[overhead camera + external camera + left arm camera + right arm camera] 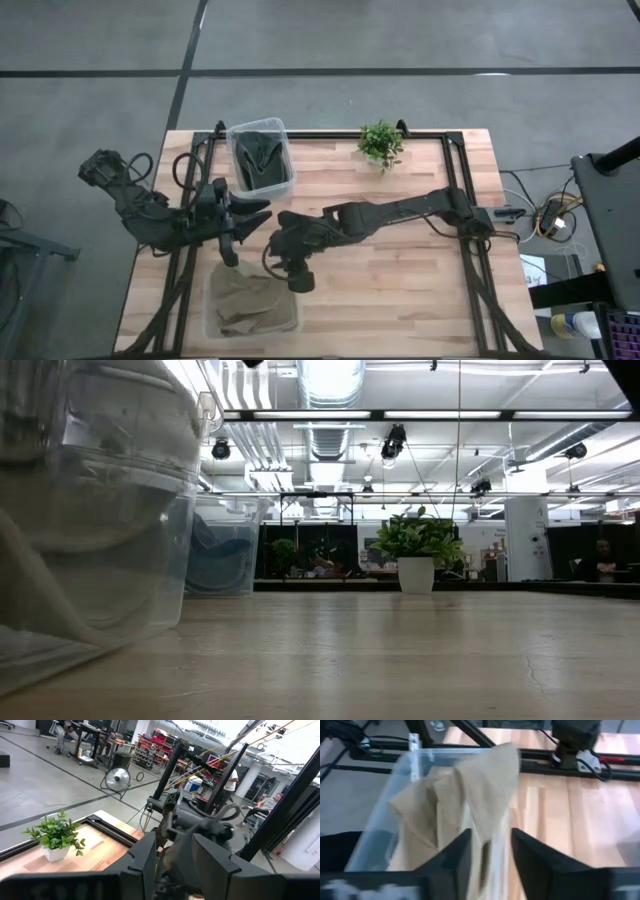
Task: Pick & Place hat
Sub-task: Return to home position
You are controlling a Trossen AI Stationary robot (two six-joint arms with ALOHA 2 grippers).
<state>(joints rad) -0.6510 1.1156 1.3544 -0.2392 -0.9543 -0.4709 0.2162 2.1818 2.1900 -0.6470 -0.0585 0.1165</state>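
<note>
Looking down on the rig, I had the wooden surface [400,270] inside its black frame, standing on a grey floor crossed by dark lines. Level across it, a workshop room with ceiling ducts and strip lights lay behind. Both arms reached in toward the middle.

The right end effector [300,279] hung at the inner edge of the near transparent bin [208,310] with its fingers spread. Through its wrist camera I saw the brown cap [252,305] crumpled in that bin, one fold standing up. Cloth showed in the gap between the fingers, but I could not tell whether they touched it.

The left end effector [262,213] hovered between the two bins, fingers likewise spread and holding nothing, facing the right arm.

The far transparent bin [231,140] sat at the back edge of the surface with a dark cap [258,155] inside. A small potted plant [381,143] also stood at the back edge, well apart from both arms. The right forearm stretched across the middle of the surface from its base on the right side.
</note>
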